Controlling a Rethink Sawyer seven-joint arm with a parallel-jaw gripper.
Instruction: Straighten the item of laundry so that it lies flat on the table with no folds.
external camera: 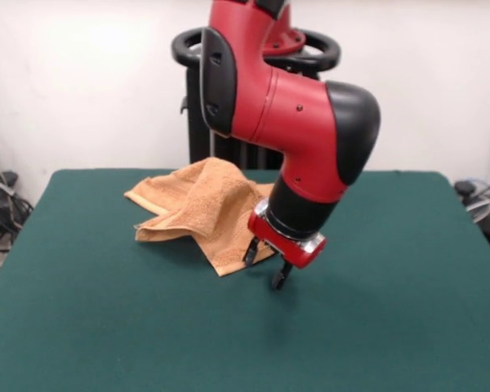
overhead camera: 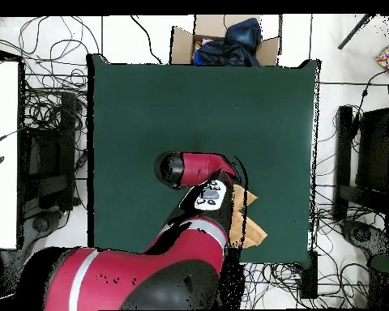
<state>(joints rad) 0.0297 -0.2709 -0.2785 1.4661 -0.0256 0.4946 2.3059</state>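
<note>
Gripper [external camera: 266, 265] parted, empty, beside crumpled towel [external camera: 202, 208], its long axis toward the pedestal.

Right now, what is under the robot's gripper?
In the front view the gripper, open, hangs beside the crumpled towel, one finger by its near corner; bare green table lies below. In the overhead view the arm covers this spot.

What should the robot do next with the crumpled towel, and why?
Probably lower the tool onto the towel's near corner and pinch it. The towel lies folded and bunched on the green table, and the open tool hangs right at that corner without gripping it, so a grab there could start pulling it flat.
</note>
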